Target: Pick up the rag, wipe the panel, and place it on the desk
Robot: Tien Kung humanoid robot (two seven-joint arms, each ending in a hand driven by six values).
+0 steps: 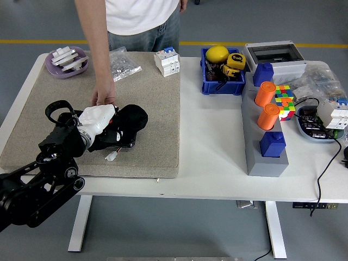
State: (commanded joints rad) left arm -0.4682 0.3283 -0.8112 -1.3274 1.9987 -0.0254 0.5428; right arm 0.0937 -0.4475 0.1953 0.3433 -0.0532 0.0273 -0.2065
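Observation:
A black rag (134, 120) lies bunched on a black panel on the beige mat (160, 103) that covers the table's left half. My left hand (98, 120), white on a black arm, comes in from the lower left and is shut on the rag's left part, pressing it onto the panel. A person at the far side holds the panel with one hand (103, 97) just behind my hand. A small white connector (112, 156) lies on the mat in front of the rag. My right arm is out of view.
At the mat's back stand a purple dish (68, 61), a plastic bag (125, 64) and a white breaker (167, 61). To the right are a blue bin (222, 73), a grey stand (265, 152) with orange cylinders and blue blocks, a colour cube (284, 98) and a black cable (326, 168).

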